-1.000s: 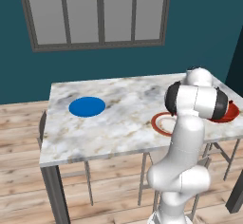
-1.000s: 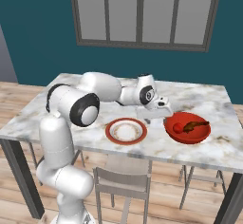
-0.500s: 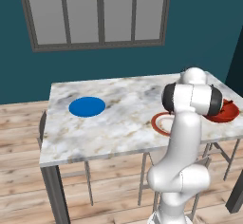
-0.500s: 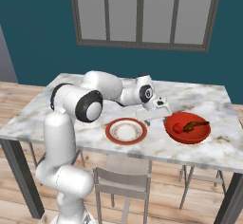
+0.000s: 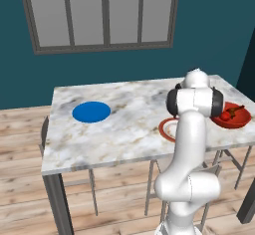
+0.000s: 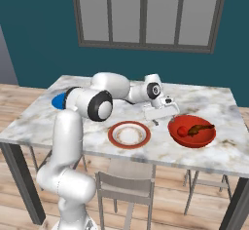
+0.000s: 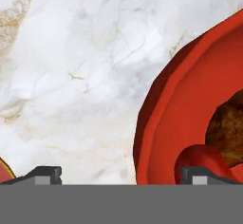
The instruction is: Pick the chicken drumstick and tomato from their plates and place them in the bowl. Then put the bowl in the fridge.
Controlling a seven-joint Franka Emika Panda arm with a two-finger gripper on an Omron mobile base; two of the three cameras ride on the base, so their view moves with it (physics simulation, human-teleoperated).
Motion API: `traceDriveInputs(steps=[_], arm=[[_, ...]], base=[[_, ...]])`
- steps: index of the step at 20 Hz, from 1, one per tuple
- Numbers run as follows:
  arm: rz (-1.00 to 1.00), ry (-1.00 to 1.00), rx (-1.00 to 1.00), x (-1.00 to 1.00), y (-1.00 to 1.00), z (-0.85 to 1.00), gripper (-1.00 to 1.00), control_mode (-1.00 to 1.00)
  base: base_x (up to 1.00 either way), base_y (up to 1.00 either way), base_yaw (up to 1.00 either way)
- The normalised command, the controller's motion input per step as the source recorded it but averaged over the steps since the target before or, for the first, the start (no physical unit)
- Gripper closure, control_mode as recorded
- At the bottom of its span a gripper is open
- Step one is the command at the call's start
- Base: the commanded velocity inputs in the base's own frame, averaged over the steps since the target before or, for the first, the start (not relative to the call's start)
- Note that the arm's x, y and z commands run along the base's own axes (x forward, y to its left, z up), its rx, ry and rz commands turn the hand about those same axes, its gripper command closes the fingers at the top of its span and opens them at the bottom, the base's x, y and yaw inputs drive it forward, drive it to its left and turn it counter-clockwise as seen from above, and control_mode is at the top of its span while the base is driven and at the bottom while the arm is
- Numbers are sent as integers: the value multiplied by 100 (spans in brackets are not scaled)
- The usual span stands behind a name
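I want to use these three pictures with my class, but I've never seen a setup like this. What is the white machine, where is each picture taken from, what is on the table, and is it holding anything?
All three pictures are computer-rendered. The white machine is a robot arm on a base. Two cameras look over it from behind, left and right. The third sits on its hand, looking along its fingers. On the marble table lie a blue plate, a white plate with a red-brown rim, and a red bowl holding the tomato and chicken drumstick. The gripper is open beside the bowl's rim, holding nothing.
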Motion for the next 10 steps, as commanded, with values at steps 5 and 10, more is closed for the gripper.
traceDriveInputs(steps=[5,10], arm=[[0,0,0,11,-25,-22,-100,-100],[0,0,0,7,-22,-30,-100,-100]], base=[[0,0,0],[0,0,0]])
